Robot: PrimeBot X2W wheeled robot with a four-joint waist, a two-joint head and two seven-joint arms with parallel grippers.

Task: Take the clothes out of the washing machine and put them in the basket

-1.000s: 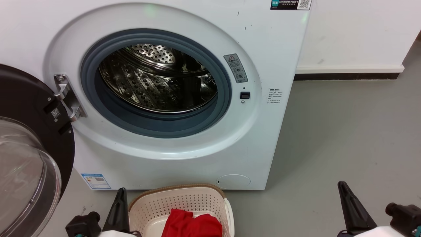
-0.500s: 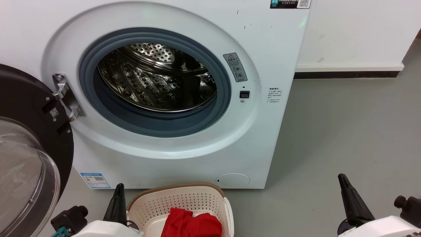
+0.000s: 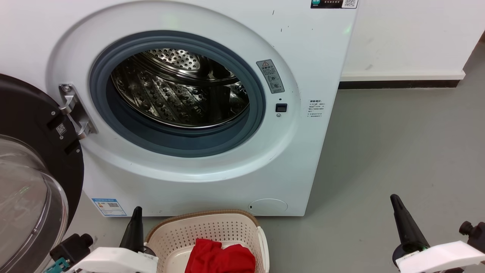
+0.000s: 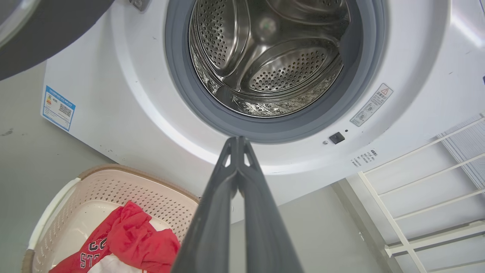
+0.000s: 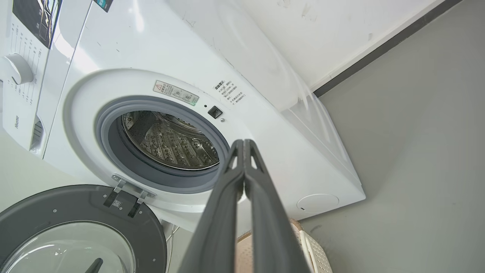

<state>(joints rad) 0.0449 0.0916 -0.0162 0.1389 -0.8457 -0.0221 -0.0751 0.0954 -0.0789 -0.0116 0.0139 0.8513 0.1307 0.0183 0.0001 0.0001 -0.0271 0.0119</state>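
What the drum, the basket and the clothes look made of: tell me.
Drum: probably stainless steel, polished; it mirrors light and is perforated. Basket: likely moulded plastic, matte cream, with even punched holes. Clothes: soft red fabric, crumpled in folds; fibre unclear.

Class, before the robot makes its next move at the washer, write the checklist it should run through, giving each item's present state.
1. Black-framed glass door swung wide open: ok.
2. Perforated steel drum of the white washing machine holds no clothes: ok.
3. Bright red clothes lie inside the cream perforated basket: ok.
4. Left gripper shut, empty: ok.
5. Right gripper shut, empty: ok.
6. Fabric hanging over basket's near rim: cannot tell, cut off.
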